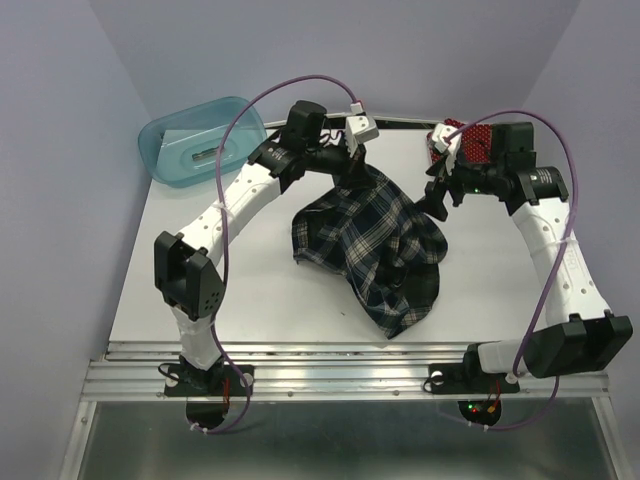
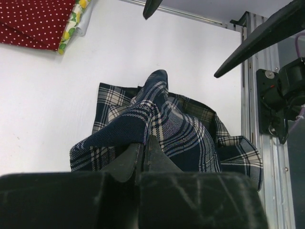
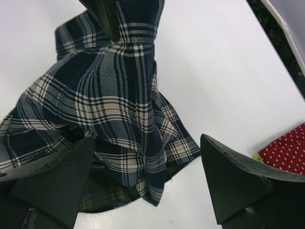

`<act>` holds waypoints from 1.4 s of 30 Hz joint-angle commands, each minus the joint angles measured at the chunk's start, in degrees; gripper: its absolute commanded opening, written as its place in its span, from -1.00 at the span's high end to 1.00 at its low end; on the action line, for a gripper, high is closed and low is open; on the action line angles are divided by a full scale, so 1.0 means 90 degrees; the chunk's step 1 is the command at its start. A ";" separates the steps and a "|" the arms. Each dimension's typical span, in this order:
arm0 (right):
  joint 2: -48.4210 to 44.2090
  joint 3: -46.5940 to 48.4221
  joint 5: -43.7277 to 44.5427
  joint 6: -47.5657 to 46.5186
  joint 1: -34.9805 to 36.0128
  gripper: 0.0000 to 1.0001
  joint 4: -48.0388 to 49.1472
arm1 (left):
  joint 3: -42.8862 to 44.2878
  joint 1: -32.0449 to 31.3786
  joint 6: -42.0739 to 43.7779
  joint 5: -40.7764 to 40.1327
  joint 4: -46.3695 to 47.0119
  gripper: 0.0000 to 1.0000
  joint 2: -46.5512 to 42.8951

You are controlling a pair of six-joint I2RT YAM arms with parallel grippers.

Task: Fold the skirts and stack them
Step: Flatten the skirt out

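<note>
Our left claw [image 2: 143,155] pinches the plaid skirt [image 1: 385,250], holding a peak above the worktop [image 1: 230,290]; our right claw [image 3: 147,143] hangs spread over its right side.

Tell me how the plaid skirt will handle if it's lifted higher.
Probably floppy: the plaid skirt drapes in folds from the shut left gripper. Likely light, since one pinch holds part up. The rest lies on the table, so it may drag.

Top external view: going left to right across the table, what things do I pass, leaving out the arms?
From the left: translucent teal tub → plaid skirt → red dotted skirt.
</note>
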 commanded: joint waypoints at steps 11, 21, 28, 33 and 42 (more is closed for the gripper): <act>0.0937 0.0797 -0.0516 -0.0056 0.1051 -0.79 0.0245 | 0.0929 -0.0334 0.0306 0.0353 -0.0176 1.00 0.0253; 0.1259 0.0923 -0.0310 -0.0065 0.1296 -0.16 0.0442 | 0.1164 -0.0412 0.0374 0.0441 -0.0333 1.00 0.0341; 0.1056 0.0690 0.0391 -0.0301 0.1354 0.99 0.0371 | 0.0550 -0.0033 -0.0289 0.0217 0.0408 0.26 -0.0302; 0.0840 0.0767 0.0852 0.0226 0.1354 0.99 0.0831 | -0.0318 0.0856 -0.0923 0.0333 0.1023 -0.07 -0.1432; 0.0898 0.2181 0.0939 0.1223 0.1354 0.99 0.1583 | -0.4068 0.2263 -0.0350 -0.1110 0.1464 -0.32 -0.2891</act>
